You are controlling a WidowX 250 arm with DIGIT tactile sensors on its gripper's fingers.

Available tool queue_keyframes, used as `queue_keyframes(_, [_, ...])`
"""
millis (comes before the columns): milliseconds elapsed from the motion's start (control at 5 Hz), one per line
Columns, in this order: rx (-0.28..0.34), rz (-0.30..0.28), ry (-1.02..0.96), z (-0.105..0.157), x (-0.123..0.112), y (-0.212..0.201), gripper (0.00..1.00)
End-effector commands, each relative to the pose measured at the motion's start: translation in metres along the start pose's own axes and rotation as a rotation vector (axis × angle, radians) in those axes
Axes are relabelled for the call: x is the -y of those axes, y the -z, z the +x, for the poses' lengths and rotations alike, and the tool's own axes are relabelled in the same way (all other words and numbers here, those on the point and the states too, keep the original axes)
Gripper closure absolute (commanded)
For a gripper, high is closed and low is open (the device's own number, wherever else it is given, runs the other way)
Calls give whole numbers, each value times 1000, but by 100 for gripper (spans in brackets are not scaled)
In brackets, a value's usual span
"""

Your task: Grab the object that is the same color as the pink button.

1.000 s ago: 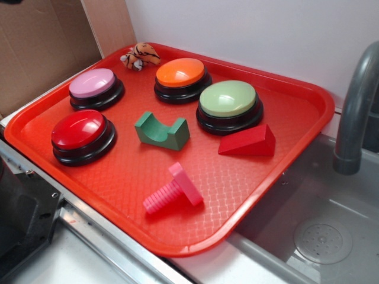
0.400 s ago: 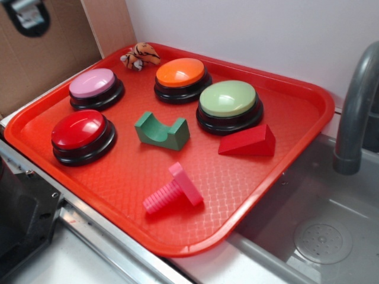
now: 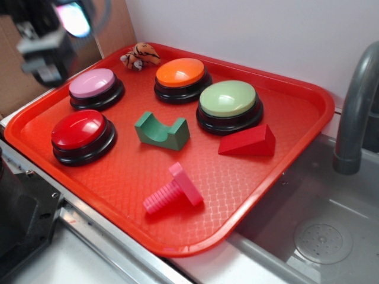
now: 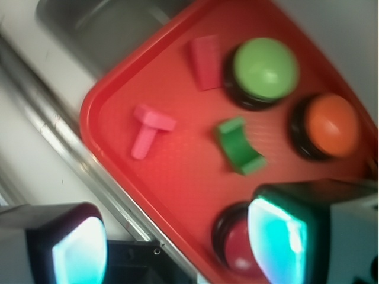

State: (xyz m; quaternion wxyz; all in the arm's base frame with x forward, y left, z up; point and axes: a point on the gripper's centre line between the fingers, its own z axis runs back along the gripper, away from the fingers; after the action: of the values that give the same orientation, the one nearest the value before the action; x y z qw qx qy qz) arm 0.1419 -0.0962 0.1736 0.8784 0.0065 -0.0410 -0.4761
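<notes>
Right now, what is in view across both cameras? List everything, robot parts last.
tray: one, red, beside the sink.
pink button: one, pale pink dome, tray's back left.
red button: one, front left.
orange button: one, back centre.
green button: one, right of centre.
green arch block: one, tray centre.
red wedge: one, in front of the green button.
pink bolt: one, lying near the front edge.
toy tiger: one, back rim.
sink: grey, with faucet, right.
tool: one, blurred, above the tray's left corner, holding nothing.

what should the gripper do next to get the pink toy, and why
Probably travel across the tray toward the pink bolt and lower over it. The gripper hangs high near the pink button, jaws apart and empty, while the bolt lies untouched near the front edge.
</notes>
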Motion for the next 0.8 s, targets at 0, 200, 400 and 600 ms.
queue_keyframes(0, [-21,59,418,23,-1,36,0])
queue_keyframes(200, [-62,-3,507,27,-1,65,0])
queue_keyframes(400, [-93,-71,544,26,7,87,0])
queue_keyframes(600, [-112,-101,573,26,16,99,0])
